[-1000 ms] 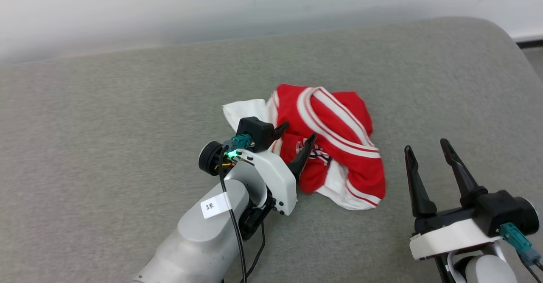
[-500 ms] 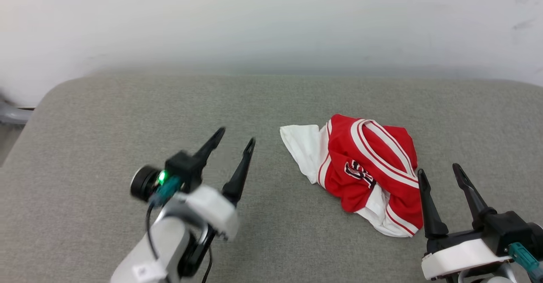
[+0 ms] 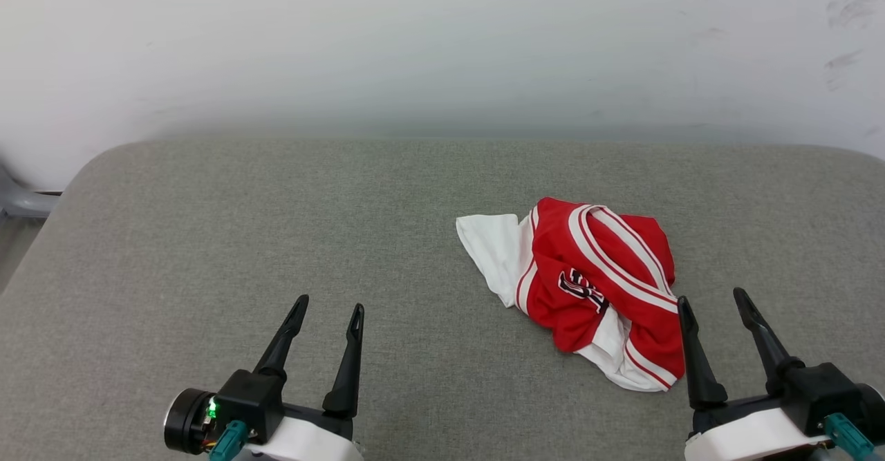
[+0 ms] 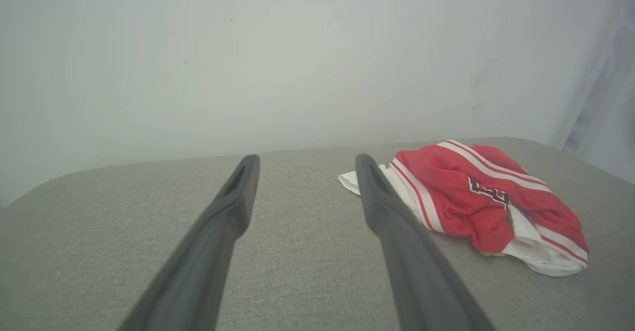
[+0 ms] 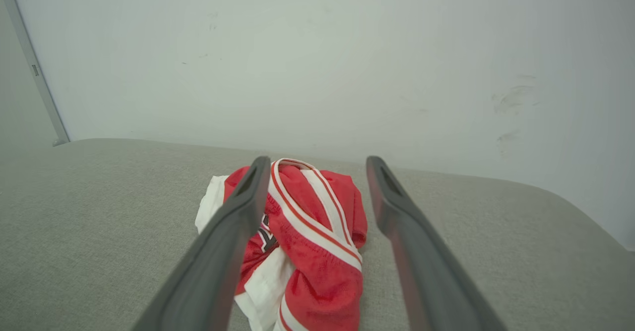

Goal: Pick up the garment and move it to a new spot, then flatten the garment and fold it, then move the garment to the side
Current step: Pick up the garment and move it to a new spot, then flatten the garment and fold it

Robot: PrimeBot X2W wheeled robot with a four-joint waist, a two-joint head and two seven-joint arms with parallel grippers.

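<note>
The garment [image 3: 591,289], a red jersey with white sleeves and striped trim, lies crumpled in a heap on the grey cushioned surface [image 3: 276,226], right of centre. My left gripper [image 3: 328,303] stands open at the lower left, well clear of the cloth, with nothing between its fingers. At the lower right my right gripper [image 3: 712,296] is open too, its left fingertip just beside the heap's near right edge. In the left wrist view the garment [image 4: 476,197] lies right of the open gripper [image 4: 305,158]. In the right wrist view the garment [image 5: 307,231] lies between and beyond the open gripper [image 5: 315,160].
A pale wall [image 3: 442,46] rises straight behind the cushion's far edge. The cushion's rounded corners show at far left [image 3: 97,160] and far right. A grey object [image 3: 17,198] pokes in at the left edge, beyond the cushion.
My left gripper has moved away from the garment and drawn back to the lower left. The head camera has also tilted up and turned, shifting the whole picture.
</note>
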